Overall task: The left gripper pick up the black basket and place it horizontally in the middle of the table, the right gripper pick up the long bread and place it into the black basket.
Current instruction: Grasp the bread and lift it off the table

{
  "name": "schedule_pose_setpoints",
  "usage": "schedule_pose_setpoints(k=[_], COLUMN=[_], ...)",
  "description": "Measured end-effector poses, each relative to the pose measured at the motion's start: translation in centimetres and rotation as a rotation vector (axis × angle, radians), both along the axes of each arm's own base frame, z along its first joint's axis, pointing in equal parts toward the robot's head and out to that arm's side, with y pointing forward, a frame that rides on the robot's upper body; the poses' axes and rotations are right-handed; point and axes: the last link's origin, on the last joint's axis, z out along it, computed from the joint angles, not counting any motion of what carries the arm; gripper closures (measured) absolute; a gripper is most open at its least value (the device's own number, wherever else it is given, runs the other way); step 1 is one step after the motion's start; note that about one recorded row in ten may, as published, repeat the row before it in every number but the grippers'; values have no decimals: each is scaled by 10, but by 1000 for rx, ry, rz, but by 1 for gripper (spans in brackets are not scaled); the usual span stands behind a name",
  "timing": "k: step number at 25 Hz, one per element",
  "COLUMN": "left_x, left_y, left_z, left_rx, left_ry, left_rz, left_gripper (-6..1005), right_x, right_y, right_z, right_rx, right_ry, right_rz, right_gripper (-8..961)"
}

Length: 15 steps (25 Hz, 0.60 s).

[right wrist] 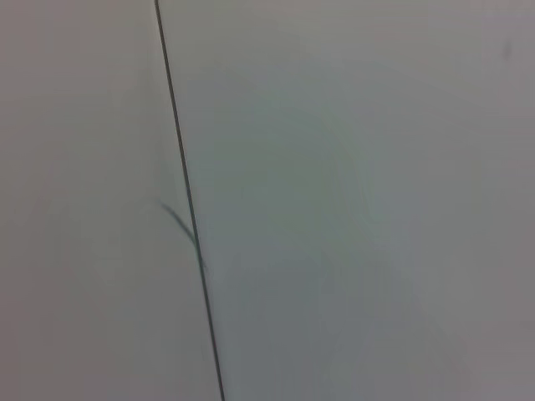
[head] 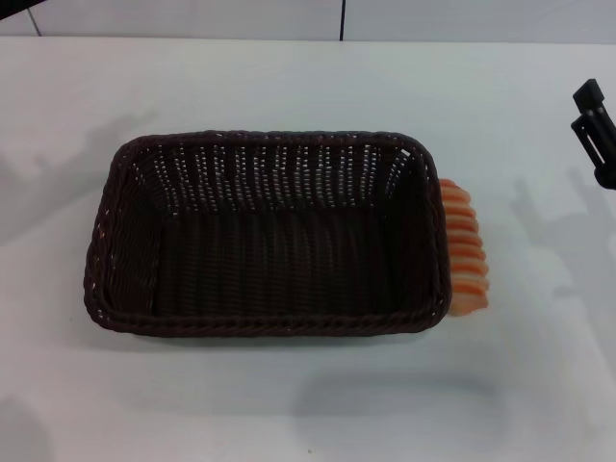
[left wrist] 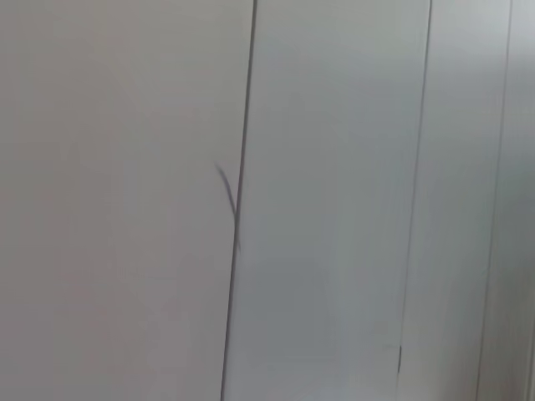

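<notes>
The black basket (head: 269, 236) lies lengthwise across the middle of the white table (head: 289, 404), open side up and empty. The long bread (head: 466, 252), orange-tan with pale stripes, lies on the table right against the basket's right end, and the rim hides part of it. Only a black part of my right gripper (head: 595, 123) shows at the right edge of the head view, above the table and apart from the bread. Only a black tip of my left gripper shows at the head view's top left corner. Neither wrist view shows the basket or the bread.
Both wrist views show only pale flat panels with thin dark seams (left wrist: 238, 200) (right wrist: 188, 209). A wall panel line (head: 343, 19) runs behind the table's far edge.
</notes>
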Motion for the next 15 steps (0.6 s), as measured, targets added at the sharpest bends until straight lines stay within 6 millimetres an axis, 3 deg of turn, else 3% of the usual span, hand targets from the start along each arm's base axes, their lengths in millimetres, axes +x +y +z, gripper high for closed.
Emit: schedule_pose_setpoints(k=[3,9,15], left_x=[-1,-5,-6], left_y=[-1,2,3], left_z=[0,0,0], left_rx=[1,13,18], left_ry=[-1,2,5], left_rz=[3,23,25], left_gripper=[394,393,393], right_x=[-3,-6,-17], right_y=[8,27,33], right_z=[2,3,7], right_rx=[-65,-232,-308], right_ry=[-2,-48,-63], right_rz=[-48,-165,-209], right_gripper=[180,179,179])
